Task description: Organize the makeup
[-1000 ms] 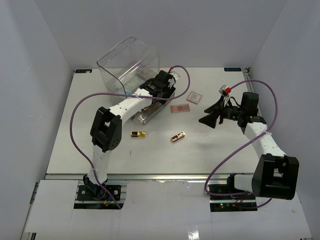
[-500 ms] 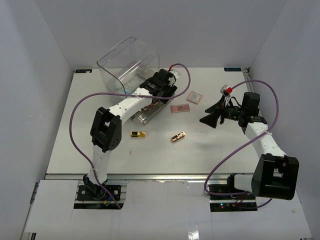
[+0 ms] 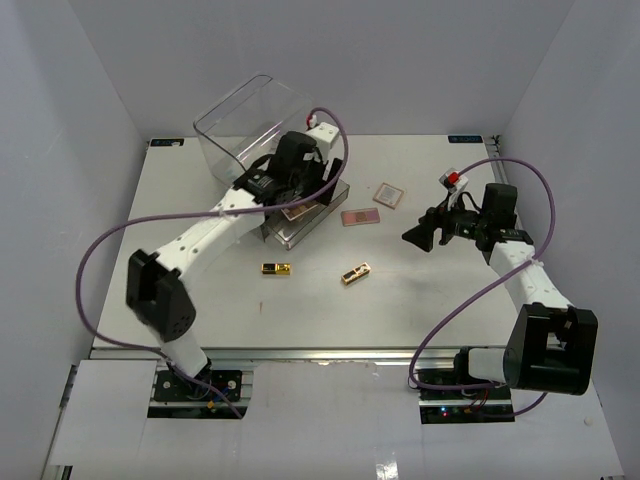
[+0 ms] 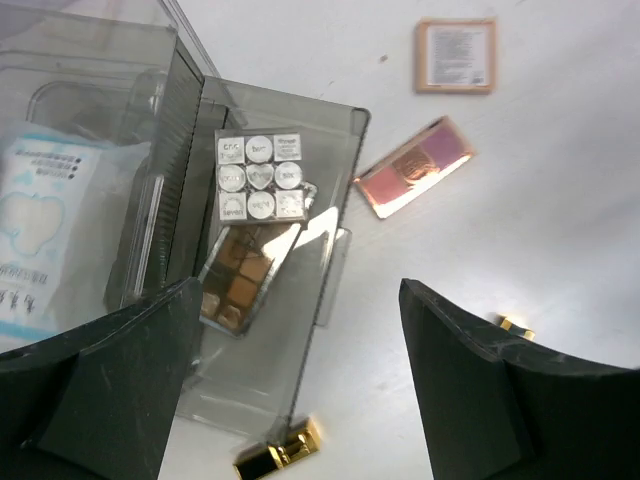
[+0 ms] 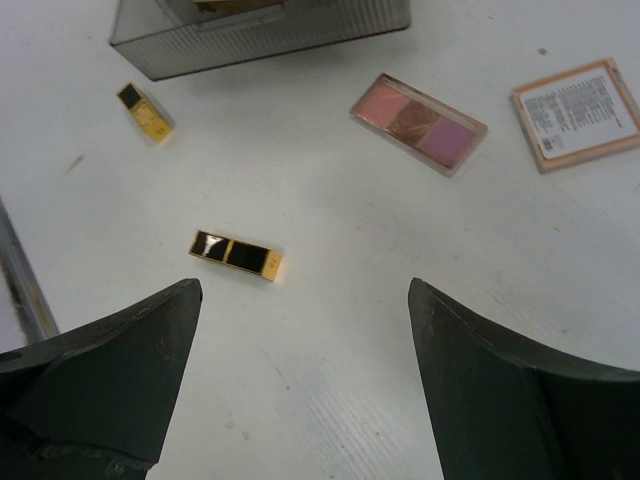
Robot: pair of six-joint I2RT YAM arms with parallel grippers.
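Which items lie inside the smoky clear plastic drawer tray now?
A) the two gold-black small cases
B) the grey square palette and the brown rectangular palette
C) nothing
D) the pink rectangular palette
B: the left wrist view shows the grey square palette and the brown rectangular palette in the smoky clear plastic drawer tray; the pink rectangular palette lies on the white table.

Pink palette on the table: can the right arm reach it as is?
Probably yes. The pink palette lies flat on bare table, clear of the square compact and the drawer; the right tool hangs open above the table near it, nothing between them.
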